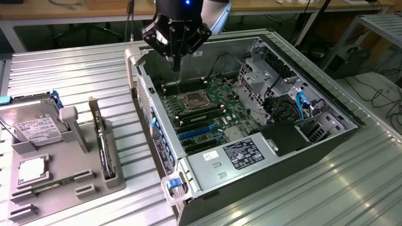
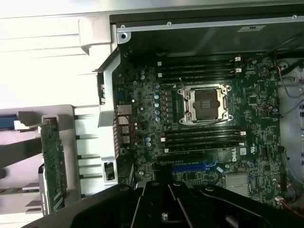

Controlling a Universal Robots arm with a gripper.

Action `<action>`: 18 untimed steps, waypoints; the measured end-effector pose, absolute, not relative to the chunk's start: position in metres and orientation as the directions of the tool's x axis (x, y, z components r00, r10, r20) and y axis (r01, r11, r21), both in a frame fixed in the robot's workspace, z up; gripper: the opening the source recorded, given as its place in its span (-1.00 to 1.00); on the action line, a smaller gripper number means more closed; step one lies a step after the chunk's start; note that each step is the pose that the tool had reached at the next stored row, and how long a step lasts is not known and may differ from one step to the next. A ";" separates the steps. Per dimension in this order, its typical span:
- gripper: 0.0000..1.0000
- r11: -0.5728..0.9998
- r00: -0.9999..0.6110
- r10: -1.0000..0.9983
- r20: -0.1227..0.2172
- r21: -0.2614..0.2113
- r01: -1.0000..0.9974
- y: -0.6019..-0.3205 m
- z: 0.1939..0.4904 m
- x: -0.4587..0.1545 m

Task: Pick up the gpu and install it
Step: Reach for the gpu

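My fingers [image 1: 176,63] were pressed together on nothing, hanging over the open computer case [image 1: 283,174], just above the motherboard [image 1: 207,110] near its CPU socket [image 1: 191,100]. The gpu [image 1: 101,141] stood on edge in a grey holder [image 1: 116,181] on the surface [image 1: 75,70], outside the case towards the exterior view's left, well apart from the fingers. I judged it light and stiff but fragile. I would pinch the thin board along its upper edge, clear of the cooler and the connector, since a bare card could slip.
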State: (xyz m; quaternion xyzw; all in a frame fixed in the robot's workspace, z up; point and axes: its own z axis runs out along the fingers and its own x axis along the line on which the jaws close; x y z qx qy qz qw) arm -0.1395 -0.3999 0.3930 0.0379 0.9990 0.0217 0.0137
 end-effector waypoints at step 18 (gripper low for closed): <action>-0.79 0.996 -0.997 0.076 -0.026 0.044 0.075 -0.402 0.392 -0.163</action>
